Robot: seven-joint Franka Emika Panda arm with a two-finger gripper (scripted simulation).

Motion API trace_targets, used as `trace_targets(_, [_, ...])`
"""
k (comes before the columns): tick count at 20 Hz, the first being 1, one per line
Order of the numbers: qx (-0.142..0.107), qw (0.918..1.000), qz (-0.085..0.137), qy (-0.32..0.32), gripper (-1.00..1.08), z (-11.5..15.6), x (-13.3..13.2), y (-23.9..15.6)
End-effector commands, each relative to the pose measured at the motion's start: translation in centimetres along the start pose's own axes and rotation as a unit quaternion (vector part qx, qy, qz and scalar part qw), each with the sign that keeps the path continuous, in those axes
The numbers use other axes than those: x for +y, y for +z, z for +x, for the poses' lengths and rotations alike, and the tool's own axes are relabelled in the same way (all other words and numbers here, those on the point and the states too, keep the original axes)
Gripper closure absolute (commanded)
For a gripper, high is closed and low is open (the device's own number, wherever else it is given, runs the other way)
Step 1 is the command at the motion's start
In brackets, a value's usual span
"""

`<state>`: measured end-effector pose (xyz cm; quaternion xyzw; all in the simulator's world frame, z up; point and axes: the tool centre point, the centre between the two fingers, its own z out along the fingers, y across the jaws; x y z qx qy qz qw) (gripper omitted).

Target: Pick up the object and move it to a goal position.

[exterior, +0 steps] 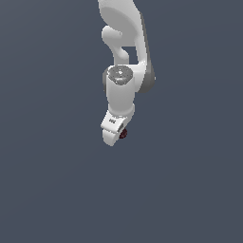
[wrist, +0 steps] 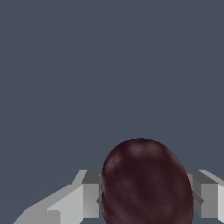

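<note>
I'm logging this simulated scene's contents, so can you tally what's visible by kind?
Dark red ball: 1
White gripper, closed around the ball: 1
White robot arm: 1
Total: 3

Plain dark grey-blue surface w/o markings.

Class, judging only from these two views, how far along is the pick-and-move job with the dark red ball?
Done: the grasp. In the wrist view the dark red ball sits between the grey fingers of the gripper, touching them. In hand: the ball, peeking out beside the gripper in the exterior view. Left: reaching the goal position; no marker shows, so the remaining travel cannot be judged.
</note>
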<state>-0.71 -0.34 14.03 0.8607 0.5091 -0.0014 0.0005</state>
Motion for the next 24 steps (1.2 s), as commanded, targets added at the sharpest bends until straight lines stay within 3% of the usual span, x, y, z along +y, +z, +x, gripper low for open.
trace_targets(1, [0.000, 1.0000, -0.001, 0.000, 1.08, 0.1, -1.6, -1.8])
trace_targets(13, [0.000, 1.0000, -0.001, 0.000, 1.08, 0.5, -7.8, -9.0])
trace_targets(24, [0.001, 1.0000, 0.000, 0.000, 1.08, 0.8, -9.6, -11.4])
